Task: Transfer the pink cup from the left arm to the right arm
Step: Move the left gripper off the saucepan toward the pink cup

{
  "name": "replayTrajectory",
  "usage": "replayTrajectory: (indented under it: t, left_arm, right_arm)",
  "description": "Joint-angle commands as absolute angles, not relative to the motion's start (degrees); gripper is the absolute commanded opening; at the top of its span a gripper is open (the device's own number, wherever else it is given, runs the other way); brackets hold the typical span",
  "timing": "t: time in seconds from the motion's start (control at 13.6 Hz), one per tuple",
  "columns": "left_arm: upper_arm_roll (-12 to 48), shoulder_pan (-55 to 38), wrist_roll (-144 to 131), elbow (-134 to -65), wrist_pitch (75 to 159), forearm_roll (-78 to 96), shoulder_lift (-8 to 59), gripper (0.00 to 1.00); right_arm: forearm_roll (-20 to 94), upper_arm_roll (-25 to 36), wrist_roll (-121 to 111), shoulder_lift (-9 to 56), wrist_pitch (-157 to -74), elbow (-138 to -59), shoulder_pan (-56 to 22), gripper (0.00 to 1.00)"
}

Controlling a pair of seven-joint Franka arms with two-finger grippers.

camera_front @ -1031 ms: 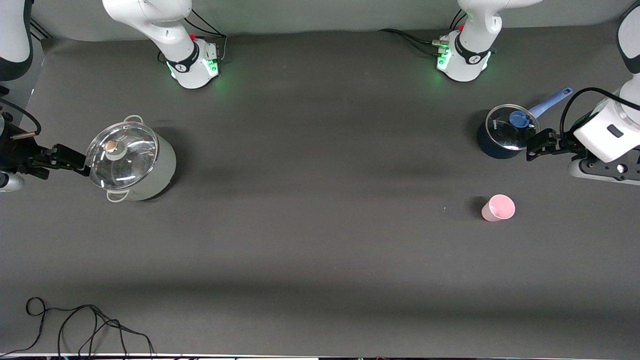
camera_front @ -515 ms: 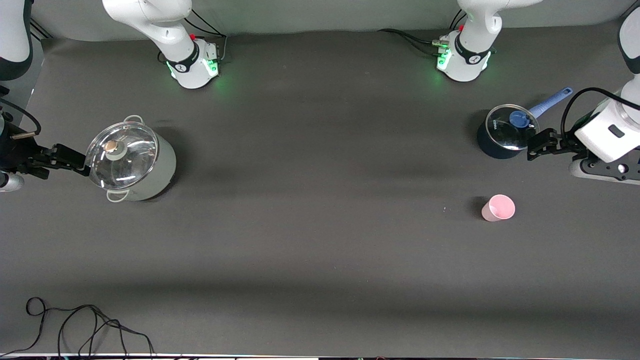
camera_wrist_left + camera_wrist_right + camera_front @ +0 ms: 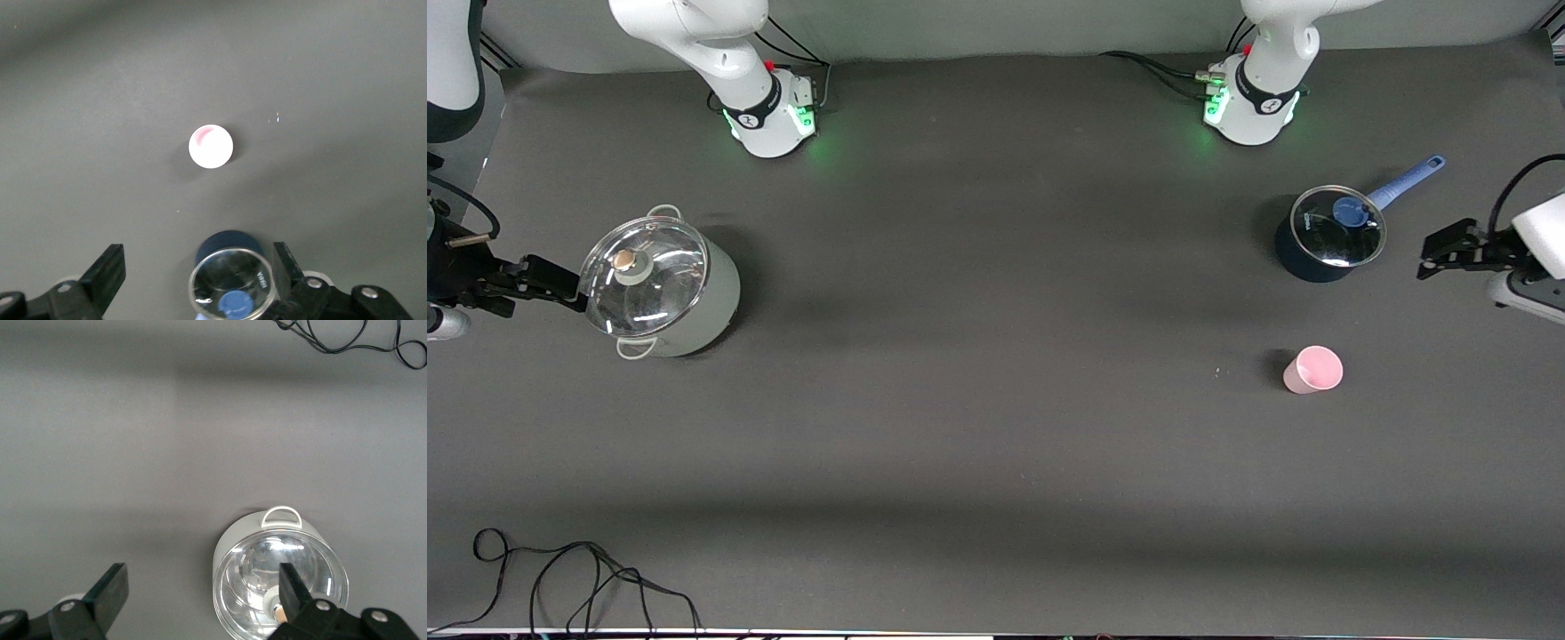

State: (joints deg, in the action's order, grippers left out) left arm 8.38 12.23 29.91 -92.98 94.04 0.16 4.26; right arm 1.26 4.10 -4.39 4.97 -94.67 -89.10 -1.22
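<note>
The pink cup (image 3: 1312,370) is standing nearer the camera than the blue saucepan (image 3: 1327,235), while the left gripper (image 3: 1436,253) and right gripper (image 3: 560,286) are hanging open-fingered, empty.

Two white Franka arms with black grippers

Bases glow green; black cables trail at their 12 o'clock; left gripper (image 3: 1436,252) and right gripper (image 3: 560,286) have black fingers.

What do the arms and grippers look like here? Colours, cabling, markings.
Both arms are white with black joint bands; green lights glow at the bases. The left gripper and right gripper have black linkage fingers. Black cables loop from each wrist.
</note>
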Motion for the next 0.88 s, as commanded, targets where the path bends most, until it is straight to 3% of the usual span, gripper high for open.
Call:
replayTrajectory:
  t: [0.0,0.37,0.44,0.52,0.74,0.81]
  left_arm:
    - [8.7,13.88,35.15,-91.5,93.78,-0.44,5.53,0.99]
    - [8.79,22.66,51.46,-90.0,96.31,0.61,10.36,0.99]
    - [8.88,24.94,57.42,-90.0,97.72,2.36,11.76,0.9]
    - [8.88,26.87,63.14,-90.09,98.78,6.03,13.0,0.89]
    - [8.88,32.94,79.31,-90.09,99.75,16.92,18.96,0.91]
    - [8.88,34.61,85.37,-90.17,99.58,20.09,20.9,0.96]
  right_arm:
    - [2.81,4.48,-5.62,3.96,-94.31,-89.65,-1.14,1.0]
    - [2.81,4.48,-5.62,3.87,-94.31,-89.65,-1.23,1.0]
    - [2.81,4.48,-5.62,3.87,-94.31,-89.65,-1.23,1.0]
    - [2.81,4.48,-5.62,3.87,-94.31,-89.65,-1.23,1.0]
    - [2.81,4.48,-5.62,3.69,-94.31,-89.65,-1.23,1.0]
    - [2.81,4.48,-5.62,3.78,-94.22,-89.65,-1.23,1.0]
